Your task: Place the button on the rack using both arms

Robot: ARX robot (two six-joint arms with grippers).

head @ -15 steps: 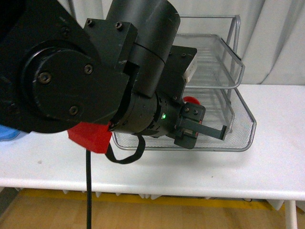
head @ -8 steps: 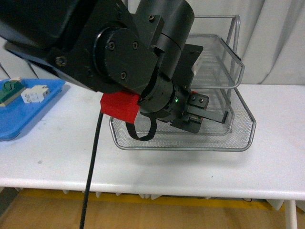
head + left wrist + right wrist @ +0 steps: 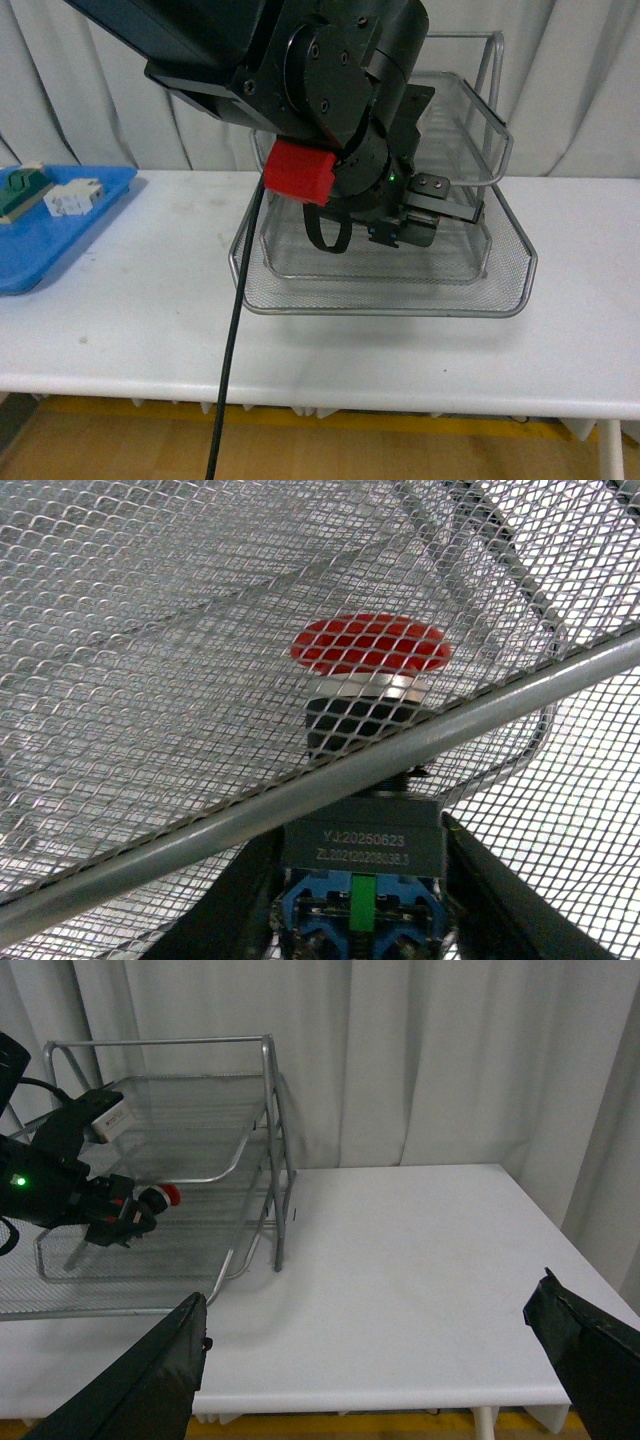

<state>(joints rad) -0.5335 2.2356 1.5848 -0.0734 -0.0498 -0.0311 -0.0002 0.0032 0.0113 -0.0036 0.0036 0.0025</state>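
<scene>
The button [image 3: 370, 645] has a red mushroom cap and a dark blocky body, and my left gripper [image 3: 362, 830] is shut on that body. From the right wrist view the button [image 3: 170, 1195] and the left gripper [image 3: 125, 1215] are inside the silver mesh rack [image 3: 268, 1110], under an upper tray and above the lower one. In the front view the left gripper [image 3: 440, 215] reaches into the rack [image 3: 505, 290], and the arm hides the button. My right gripper [image 3: 370, 1360] hangs open over bare table, well to the right of the rack.
A blue tray [image 3: 40, 240] at the table's left edge holds a white terminal block [image 3: 75, 197] and a green connector block [image 3: 20, 185]. A black cable [image 3: 235, 350] hangs from the left arm past the table's front edge. Curtains close off the back.
The left arm has swung up and back to the right, carrying the button deeper into the rack. The blue tray has come fully into view.
</scene>
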